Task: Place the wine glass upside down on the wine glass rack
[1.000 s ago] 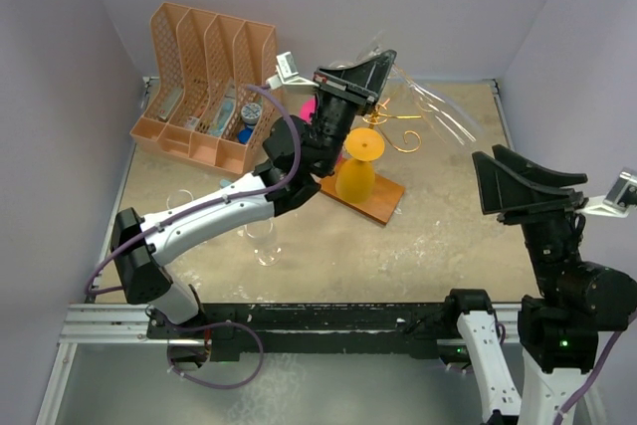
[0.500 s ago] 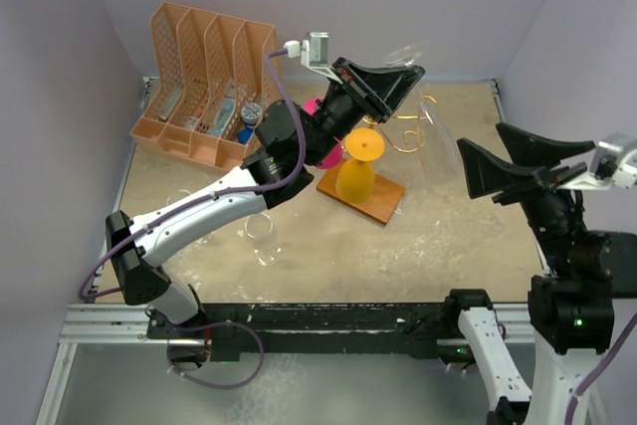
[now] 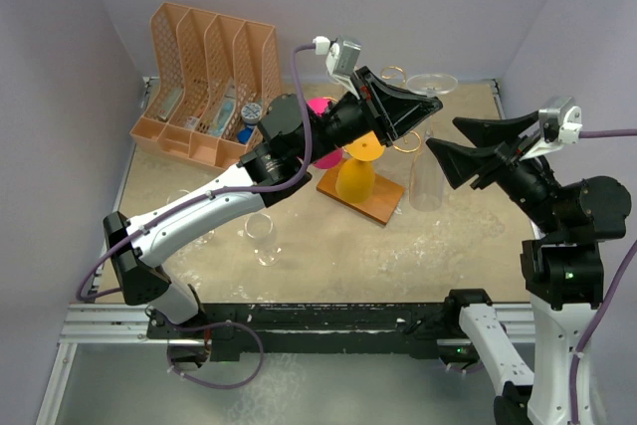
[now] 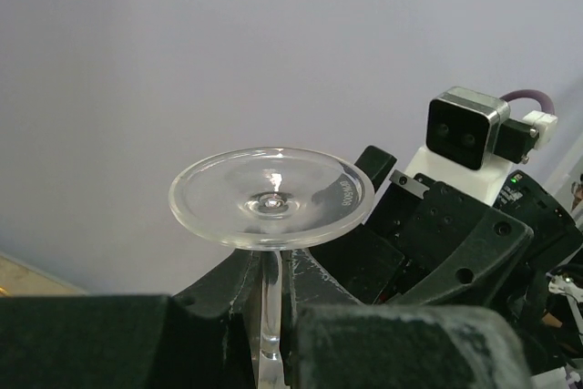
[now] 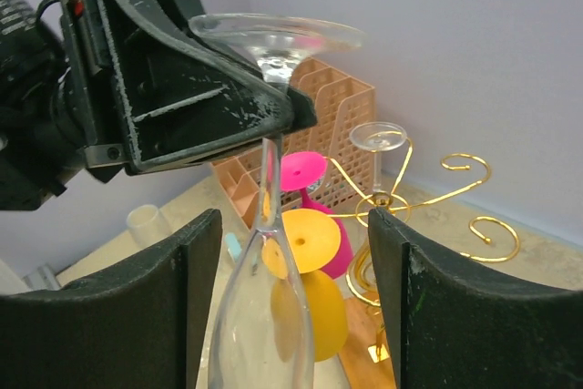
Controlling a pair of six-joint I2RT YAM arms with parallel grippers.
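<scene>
Now upended wine glass [image 3: 426, 171], stem pinched by left fingers [image 3: 398, 111], right fingers [image 3: 466, 161] spread, moved beside bowl

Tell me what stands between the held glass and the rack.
Nothing visible. The glass, inverted in the left fingers, hangs beside bare curls of the rack; the yellow glass hangs farther left.

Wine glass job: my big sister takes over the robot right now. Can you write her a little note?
Left gripper: shut on the stem of the wine glass, which hangs upside down in the air beside the wine glass rack.
Right gripper: open, fingers either side of the bowl, not gripping.
Rack: holds a yellow glass and a pink glass upside down.
Done: glass lifted, turned over.
Left: hang it on a free arm, let go.
</scene>
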